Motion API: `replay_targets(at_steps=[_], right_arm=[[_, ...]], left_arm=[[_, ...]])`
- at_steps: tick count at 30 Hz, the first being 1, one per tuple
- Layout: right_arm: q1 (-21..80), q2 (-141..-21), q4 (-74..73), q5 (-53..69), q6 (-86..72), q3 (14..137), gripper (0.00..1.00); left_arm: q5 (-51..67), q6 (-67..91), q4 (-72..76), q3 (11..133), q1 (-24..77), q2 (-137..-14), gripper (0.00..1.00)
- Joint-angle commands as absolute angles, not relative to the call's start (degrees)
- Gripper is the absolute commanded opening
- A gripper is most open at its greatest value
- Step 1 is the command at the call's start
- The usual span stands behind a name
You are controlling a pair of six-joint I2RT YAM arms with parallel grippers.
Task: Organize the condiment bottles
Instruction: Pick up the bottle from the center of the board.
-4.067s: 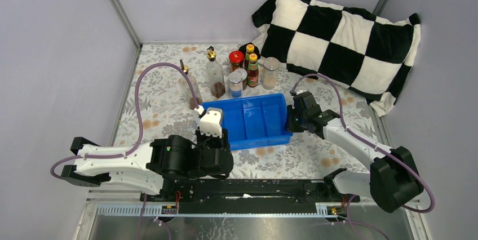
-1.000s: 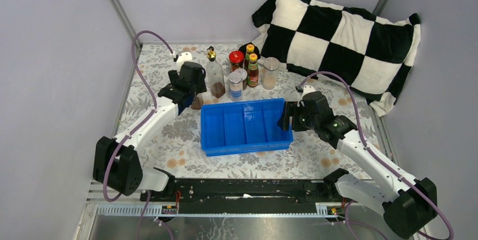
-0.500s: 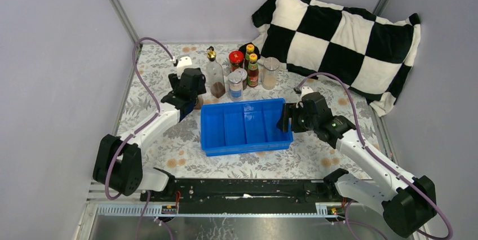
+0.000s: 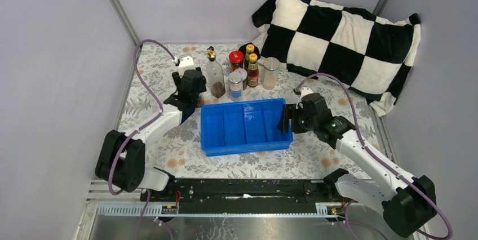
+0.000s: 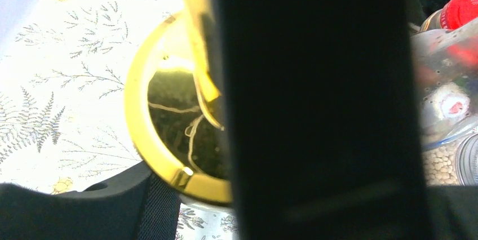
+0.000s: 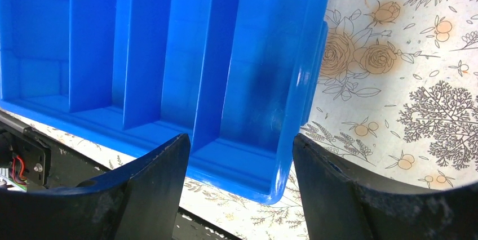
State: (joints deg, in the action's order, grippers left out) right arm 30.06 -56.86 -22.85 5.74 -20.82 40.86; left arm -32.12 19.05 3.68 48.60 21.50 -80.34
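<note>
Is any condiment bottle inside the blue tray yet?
No, the blue tray holds nothing in the top view; the condiment bottles stand outside it.

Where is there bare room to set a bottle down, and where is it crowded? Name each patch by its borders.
Free: the tablecloth strip between the blue tray and the arm bases; also the tray's empty compartments. Crowded: behind the tray, where the bottles cluster beside the pillow.
</note>
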Motion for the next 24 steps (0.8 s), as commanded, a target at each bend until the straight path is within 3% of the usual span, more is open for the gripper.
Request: replay_targets(at_steps=[1, 6, 24], right_arm=[[30.6, -56.3, -22.5, 7.2, -20.4, 39.8, 0.74], [30.5, -56.1, -21.9, 7.9, -20.7, 39.5, 0.74], [30.5, -55.6, -20.9, 9.2, -21.1, 39.3, 0.73]], left_arm=[[-32.5, 20.0, 1.7, 46.6, 21.2, -81.7, 0.4], [-34.1, 22.3, 0.2, 45.4, 21.9, -79.1, 0.3], [-45.9, 24.9, -12.8, 52.8, 29.7, -69.5, 0.29]])
